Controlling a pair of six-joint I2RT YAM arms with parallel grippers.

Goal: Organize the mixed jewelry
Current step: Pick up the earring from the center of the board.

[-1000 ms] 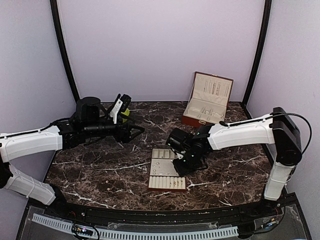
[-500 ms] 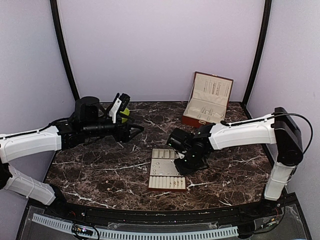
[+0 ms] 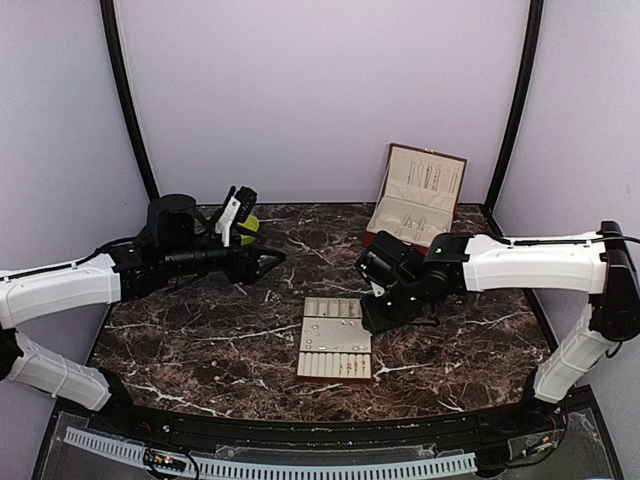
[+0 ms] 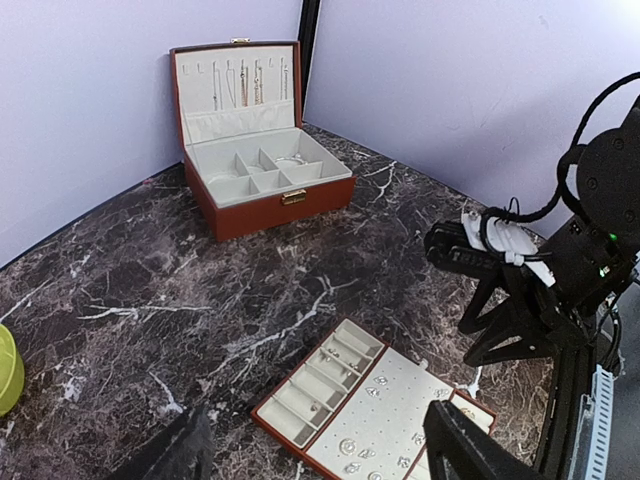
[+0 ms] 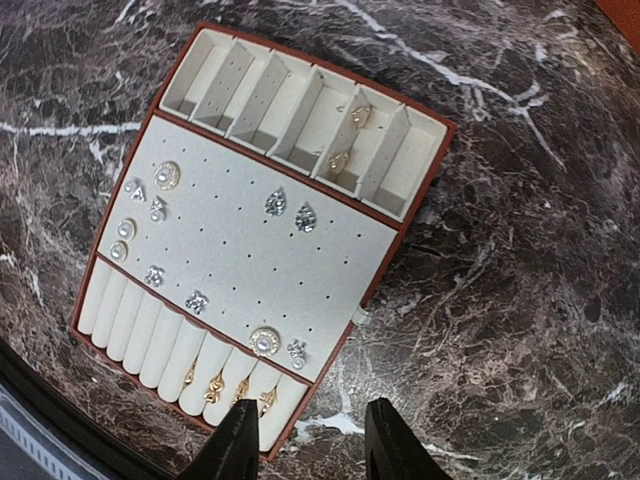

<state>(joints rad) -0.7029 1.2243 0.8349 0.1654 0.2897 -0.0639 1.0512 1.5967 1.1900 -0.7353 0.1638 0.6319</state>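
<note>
The mixed jewelry lies in a beige tray point(image 5: 250, 262) with a brown edge. Silvery studs point(image 5: 275, 203) dot its perforated middle panel, gold rings point(image 5: 213, 385) sit in the roll slots, and small pieces point(image 5: 358, 116) rest in the top compartments. My right gripper point(image 5: 312, 445) hovers open over the tray's near right corner and the marble, with nothing between its fingers. From above, the right gripper point(image 3: 380, 318) is just right of the tray point(image 3: 335, 340). My left gripper point(image 3: 270, 258) hangs open and empty at the back left, looking down on the tray point(image 4: 400, 405).
A brown jewelry box point(image 4: 260, 150) stands open at the back right, with chains point(image 4: 240, 80) hanging in its lid. A lime-green bowl point(image 3: 248, 222) sits at the back left behind the left arm. The right arm point(image 4: 530, 290) reaches across beside the tray.
The right gripper has opened and lifted up off the tray, with little sideways movement. The left arm has hardly moved.
</note>
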